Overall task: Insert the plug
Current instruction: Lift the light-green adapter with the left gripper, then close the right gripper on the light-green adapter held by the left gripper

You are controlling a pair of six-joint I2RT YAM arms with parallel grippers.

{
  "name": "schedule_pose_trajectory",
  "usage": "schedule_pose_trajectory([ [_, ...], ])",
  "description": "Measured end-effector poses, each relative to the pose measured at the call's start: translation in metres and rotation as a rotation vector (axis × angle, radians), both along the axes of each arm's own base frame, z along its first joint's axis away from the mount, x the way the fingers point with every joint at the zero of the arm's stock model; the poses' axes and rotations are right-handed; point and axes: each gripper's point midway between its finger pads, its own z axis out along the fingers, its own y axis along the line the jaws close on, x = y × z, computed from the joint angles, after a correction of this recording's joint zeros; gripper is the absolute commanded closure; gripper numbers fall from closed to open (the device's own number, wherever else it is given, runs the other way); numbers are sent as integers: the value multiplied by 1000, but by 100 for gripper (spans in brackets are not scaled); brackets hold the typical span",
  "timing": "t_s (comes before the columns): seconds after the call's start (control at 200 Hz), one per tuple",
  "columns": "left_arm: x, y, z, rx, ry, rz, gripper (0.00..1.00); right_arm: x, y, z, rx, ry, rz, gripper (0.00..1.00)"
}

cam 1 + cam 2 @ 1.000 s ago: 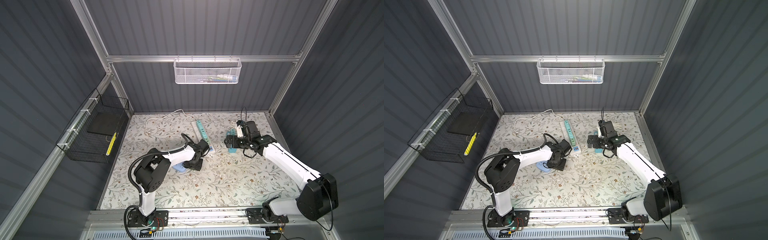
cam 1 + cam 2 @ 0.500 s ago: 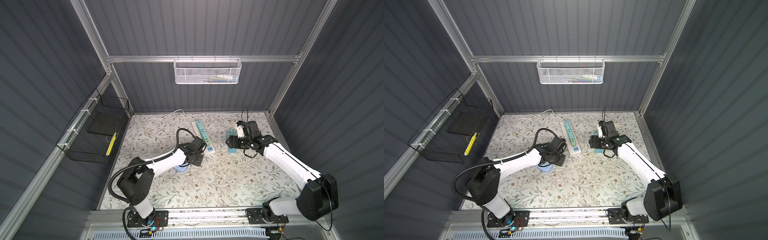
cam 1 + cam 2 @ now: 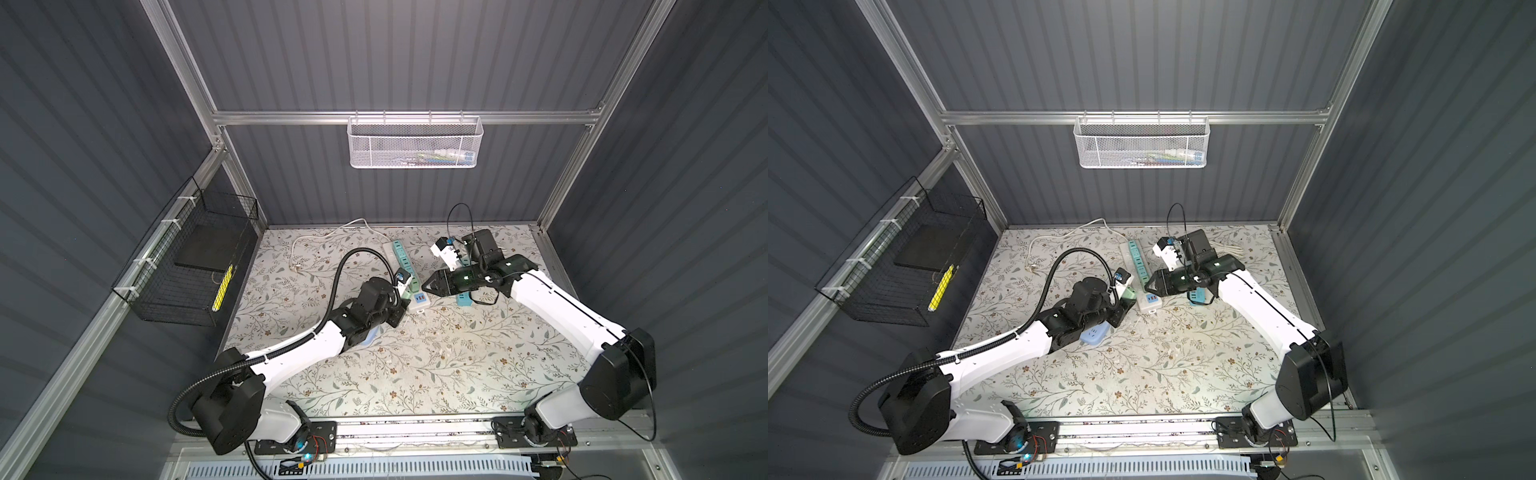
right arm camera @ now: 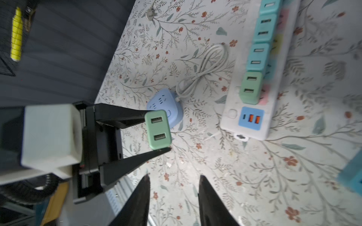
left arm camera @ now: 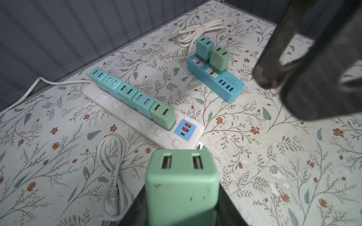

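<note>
Your left claw (image 4: 158,133) grips the green plug (image 5: 181,187), long axis spanning between its fingers (image 4: 121,117), USB face pointing outward — your right claw (image 4: 174,177) stands open

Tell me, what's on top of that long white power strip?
On the white power strip: four teal adapters and one green adapter in a row, beside a USB panel. Sockets beneath them are covered.

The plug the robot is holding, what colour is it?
The plug is light green; the left wrist view shows it best.
</note>
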Motion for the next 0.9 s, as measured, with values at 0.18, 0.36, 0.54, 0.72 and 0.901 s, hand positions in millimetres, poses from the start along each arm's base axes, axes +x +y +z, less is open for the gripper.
schedule_pose_trajectory([
  [0.18, -4, -5, 7, -9, -33, -52, 81, -3, 14, -2, 43, 56, 72, 48],
  [0.36, -8, -8, 13, -24, -43, -84, 80, -4, 24, -8, 56, 93, 119, 55],
  [0.54, -11, -7, 14, -14, -50, -99, 79, -7, 36, -15, 62, 123, 161, 60],
  [0.72, -13, -6, 12, 3, -46, -108, 75, -10, 45, -18, 62, 128, 190, 69],
  [0.901, -14, -4, 9, 19, -37, -111, 72, -11, 47, -22, 57, 126, 205, 77],
])
